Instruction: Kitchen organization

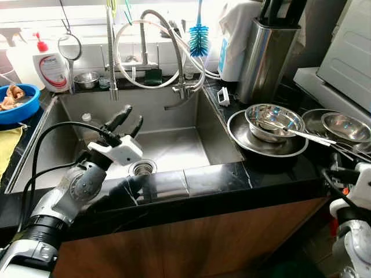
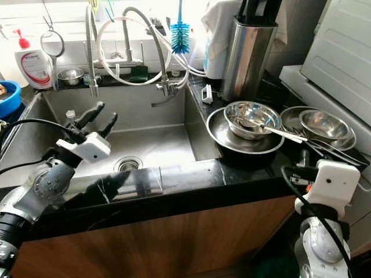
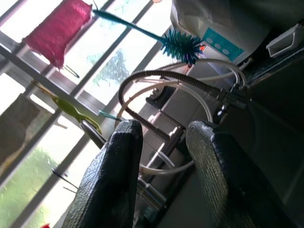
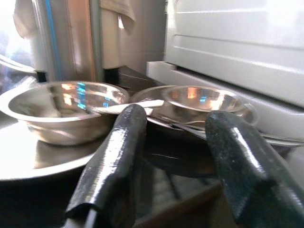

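Left gripper (image 1: 128, 120) apart above sink (image 1: 174, 147), seemingly empty.

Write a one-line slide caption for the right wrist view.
Open right gripper facing two steel bowls stacked on steel plates on the dark counter, below a white appliance.

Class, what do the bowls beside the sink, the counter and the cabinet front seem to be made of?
Bowls: polished steel, mirror-like reflections. Counter: glossy black stone, probably marble, with pale veins. Cabinet front: brown wood or veneer, faint grain.
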Robot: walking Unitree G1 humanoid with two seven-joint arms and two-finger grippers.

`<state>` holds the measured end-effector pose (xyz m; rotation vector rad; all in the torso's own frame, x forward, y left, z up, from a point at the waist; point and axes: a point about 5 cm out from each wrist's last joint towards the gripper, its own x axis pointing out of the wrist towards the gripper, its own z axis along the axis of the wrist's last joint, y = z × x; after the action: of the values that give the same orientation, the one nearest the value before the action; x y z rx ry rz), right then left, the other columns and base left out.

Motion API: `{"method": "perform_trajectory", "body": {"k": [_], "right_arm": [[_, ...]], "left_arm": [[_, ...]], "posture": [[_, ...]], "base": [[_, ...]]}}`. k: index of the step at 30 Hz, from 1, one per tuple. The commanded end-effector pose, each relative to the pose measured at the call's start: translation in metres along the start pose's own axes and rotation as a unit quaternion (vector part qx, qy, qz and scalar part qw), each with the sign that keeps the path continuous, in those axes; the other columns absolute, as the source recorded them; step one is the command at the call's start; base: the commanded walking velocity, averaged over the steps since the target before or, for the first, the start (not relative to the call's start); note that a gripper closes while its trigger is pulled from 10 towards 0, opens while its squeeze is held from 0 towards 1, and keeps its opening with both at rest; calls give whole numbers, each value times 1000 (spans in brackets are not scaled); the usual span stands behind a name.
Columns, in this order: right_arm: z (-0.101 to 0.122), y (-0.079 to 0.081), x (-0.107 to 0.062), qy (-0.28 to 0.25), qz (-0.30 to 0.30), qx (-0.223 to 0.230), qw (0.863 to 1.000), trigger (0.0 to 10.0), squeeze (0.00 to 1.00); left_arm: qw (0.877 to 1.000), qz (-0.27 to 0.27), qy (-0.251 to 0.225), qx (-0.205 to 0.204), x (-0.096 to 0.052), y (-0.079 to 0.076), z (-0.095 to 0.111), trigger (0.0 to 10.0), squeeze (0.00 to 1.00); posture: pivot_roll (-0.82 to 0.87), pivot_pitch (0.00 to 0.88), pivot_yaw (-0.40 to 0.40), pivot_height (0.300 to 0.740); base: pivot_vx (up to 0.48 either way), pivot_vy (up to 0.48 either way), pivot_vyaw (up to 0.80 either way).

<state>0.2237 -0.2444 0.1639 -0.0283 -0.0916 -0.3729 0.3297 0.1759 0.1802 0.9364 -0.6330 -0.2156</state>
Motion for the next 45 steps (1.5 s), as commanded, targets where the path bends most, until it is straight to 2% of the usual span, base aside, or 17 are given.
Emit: {"method": "perform_trajectory", "body": {"k": [1, 3, 4, 5, 6, 10, 15, 16, 17, 20, 21, 23, 24, 32, 45], "right_arm": [[2, -2, 2, -2, -12, 34, 999, 10000, 1000], [3, -2, 4, -2, -11, 36, 999, 10000, 1000], [3, -2, 4, -2, -10, 36, 999, 10000, 835], [3, -2, 6, -2, -9, 41, 999, 10000, 0], [3, -2, 6, -2, -9, 41, 999, 10000, 0], [4, -2, 10, -8, -16, 102, 995, 10000, 0], [3, -2, 16, -7, -26, 141, 990, 10000, 0], [2, -3, 18, -4, -29, 153, 988, 10000, 937], [1, -3, 19, -2, -32, 170, 985, 10000, 1000], [0, -3, 22, 3, -31, 172, 985, 10000, 1000], [-2, -3, 24, 11, -27, 162, 986, 10000, 275], [-2, -2, 25, 14, -27, 159, 987, 10000, 275], [-3, -3, 26, 16, -29, 161, 986, 10000, 0], [-5, 1, 38, 25, -19, 171, 985, 10000, 0], [-5, 12, 46, 29, 7, 181, 983, 10000, 0]], "left_arm": [[1000, 7, 10, -8, 2, 0, 0, 10000, 0], [1000, 1, 10, -16, 2, -3, 1, 10000, 0], [1000, -2, 11, -18, 2, -4, 1, 10000, 0], [1000, -5, 14, -22, 3, -5, 1, 10000, 0], [1000, -5, 14, -22, 3, -5, 1, 10000, 0], [999, -9, 28, -29, 4, -6, 0, 10000, 0], [999, -8, 30, -29, 5, -6, -1, 10000, 0], [999, -9, 30, -30, 5, -6, 0, 10000, 0], [999, -9, 30, -31, 5, -6, 0, 10000, 0], [999, -9, 30, -32, 5, -6, 1, 10000, 0], [999, -9, 30, -33, 5, -6, 1, 10000, 0], [999, -9, 30, -34, 5, -6, 2, 10000, 0], [999, -10, 29, -35, 5, -6, 2, 10000, 0], [999, -7, 33, -35, 6, -6, 4, 10000, 0], [998, 1, 45, -34, 4, -2, 3, 10000, 0]], "posture": [[34, 0, -27, 740], [33, 0, -27, 740], [31, 0, -26, 740], [29, 0, -24, 740], [29, 0, -24, 740], [35, 0, -25, 740], [37, 0, -27, 740], [37, 0, -27, 740], [41, 0, -28, 740], [42, 0, -28, 740], [42, 0, -28, 740], [42, 0, -28, 740], [42, 0, -28, 740], [45, 0, -36, 740], [56, 0, -47, 740]], "base": [[0, 0, 0], [0, 0, 0], [0, 0, 0], [0, 0, 0], [0, 0, 0], [0, 0, 0], [0, 0, 0], [0, 0, 0], [0, 0, 0], [0, 0, 0], [0, 0, 0], [0, 0, 0], [0, 0, 0], [0, 0, 0], [0, 0, 0]]}}
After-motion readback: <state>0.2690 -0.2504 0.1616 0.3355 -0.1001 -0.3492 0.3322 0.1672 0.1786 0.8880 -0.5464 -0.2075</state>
